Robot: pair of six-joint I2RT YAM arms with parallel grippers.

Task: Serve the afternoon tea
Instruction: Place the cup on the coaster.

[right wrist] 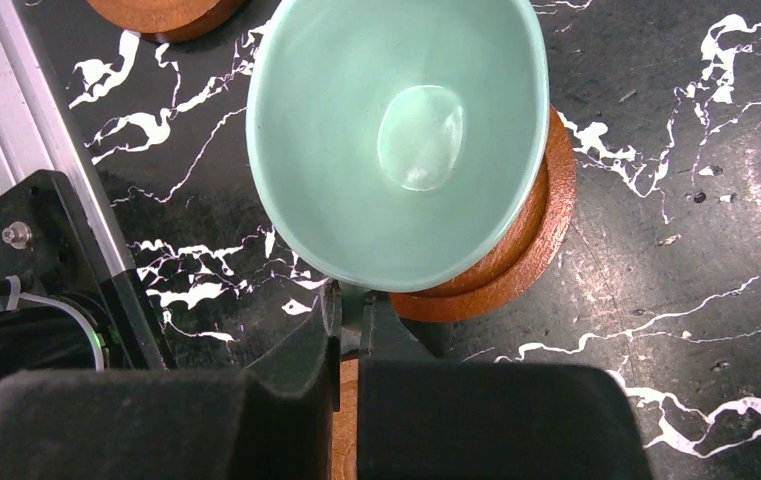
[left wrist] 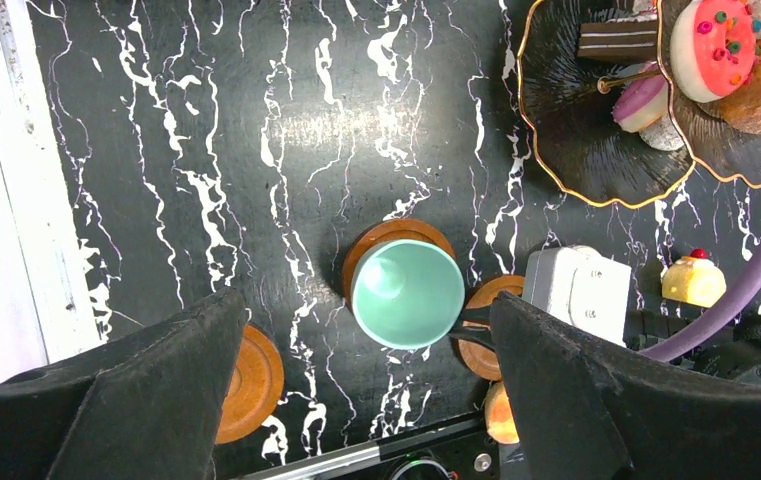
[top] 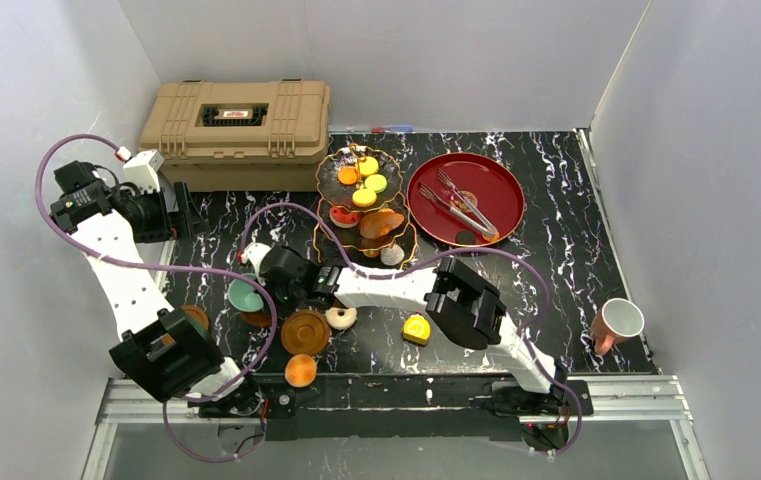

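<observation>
The right claw [right wrist: 348, 315] is clamped shut on the handle [right wrist: 354, 298] of the teal cup [right wrist: 396, 140], holding it over a brown saucer [right wrist: 548, 215] in the near-left part of the counter [right wrist: 676, 350], not far from the near edge. In the right wrist view the cup leans, and its bowl hides most of the saucer, leaving only a crescent of brown on one side. Whether its foot rests on the wood cannot be told. The left claw [left wrist: 364, 310] hangs off to the left and farther out, with its jaws spread wide, holding nothing. To finish this placement well, the right arm would probably need to level the cup and shift it toward the exposed crescent until it sits centred. It should then lower the cup until the foot bears flat, and only then let go, backing out along the line of the handle so the cup is neither dragged nor tipped. Another saucer [left wrist: 256, 385] lies just beside, so the retreat should keep clear of it. Farther out, the three-tier stand [top: 364, 200], already carrying sweets, stands toward the far edge. A donut [top: 341, 318] and a yellow cake [top: 416, 328] lie loose nearer the near edge.
</observation>
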